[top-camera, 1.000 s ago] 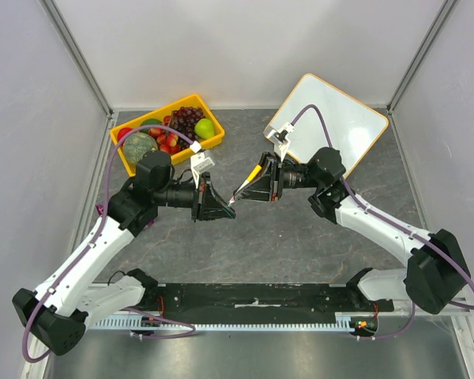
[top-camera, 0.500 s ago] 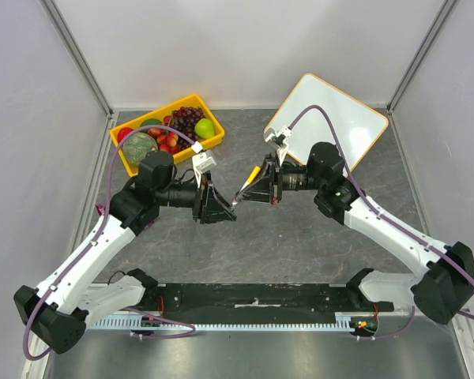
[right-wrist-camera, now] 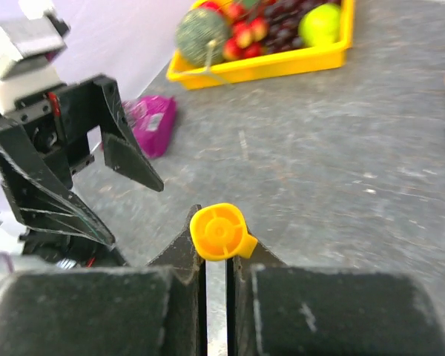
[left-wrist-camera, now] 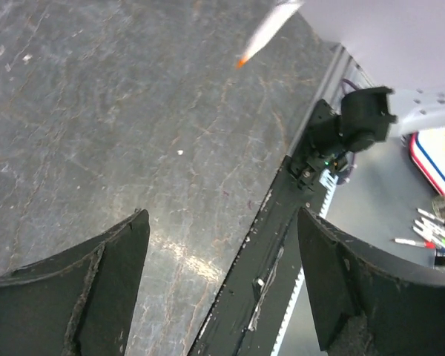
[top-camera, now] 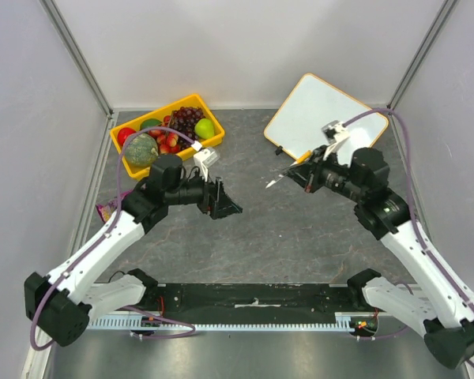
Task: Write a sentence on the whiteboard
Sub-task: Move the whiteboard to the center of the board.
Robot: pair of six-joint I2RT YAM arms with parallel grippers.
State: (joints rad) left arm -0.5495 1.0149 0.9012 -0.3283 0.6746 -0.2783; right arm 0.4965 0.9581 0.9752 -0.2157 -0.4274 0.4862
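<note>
In the top view, the whiteboard (top-camera: 332, 118) lies flat at the far right corner of the desk (top-camera: 245, 245), turned at an angle. Its face reads blank to me, so I judge the sentence not yet begun. My right pincer (top-camera: 299, 168) hangs just off the board's near corner, clamped on a marker (top-camera: 278, 178) that juts out toward the middle of the desk, tip away from the board. The tip has to swing round to face the board before it can write. My left pincer (top-camera: 221, 201) hovers over the middle of the desk with its jaws apart and holding nothing, well clear of the marker. A yellow fruit crate (top-camera: 170, 134) sits at the far left.

The left wrist view shows both black fingers (left-wrist-camera: 104, 297) spread wide with only grey desk and the black base rail between them. The marker's orange nib (left-wrist-camera: 241, 63) pokes in from the top, uncapped and in the air, which suits writing.

In the right wrist view, I look straight down the marker's orange butt end (right-wrist-camera: 217, 231), pinched between the two pads of the right pincer (right-wrist-camera: 216, 259), which are nearly together. The grip looks centred, which should keep the pen steady under pressure. Beyond it stands the open left pincer (right-wrist-camera: 111, 156), with a purple packet (right-wrist-camera: 152, 122) and the fruit crate (right-wrist-camera: 282, 59) farther off.
</note>
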